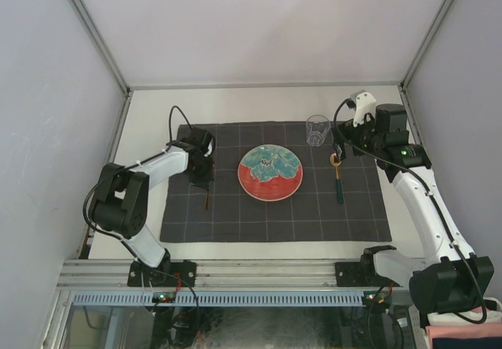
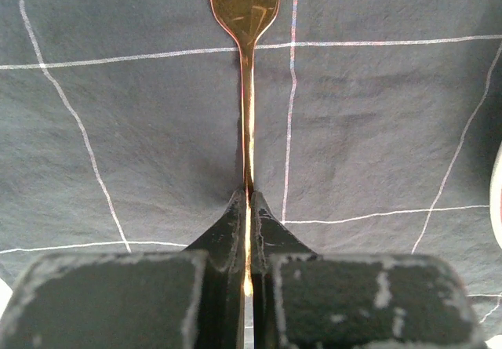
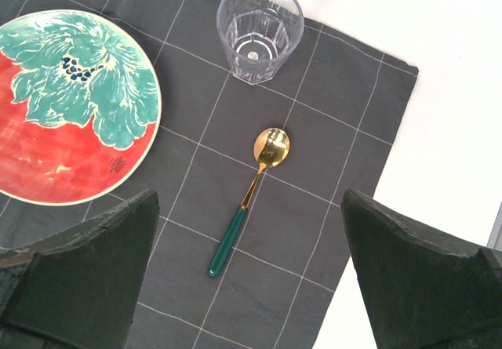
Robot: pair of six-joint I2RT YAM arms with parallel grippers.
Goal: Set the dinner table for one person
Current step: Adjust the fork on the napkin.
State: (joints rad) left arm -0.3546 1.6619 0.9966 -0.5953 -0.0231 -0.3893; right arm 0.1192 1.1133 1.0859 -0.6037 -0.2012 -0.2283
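The off-white desk (image 1: 149,114) shows as a bare border around the checked cloth (image 1: 180,216). On the cloth's left part the left tool (image 2: 249,197) pinches the thin stem of a gold utensil (image 2: 248,82), left of the plate (image 1: 270,173). To lay it well, I would keep the stem along the cloth's lines, settle it flat, then open without dragging. Right of the plate lies the spoon (image 1: 338,179), the glass (image 3: 259,31) beyond it. The right tool (image 3: 249,208) hangs above, spread wide, empty.

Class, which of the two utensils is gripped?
The plain copper-coloured utensil left of the plate, pinched by the left gripper; the green-handled spoon lies free.
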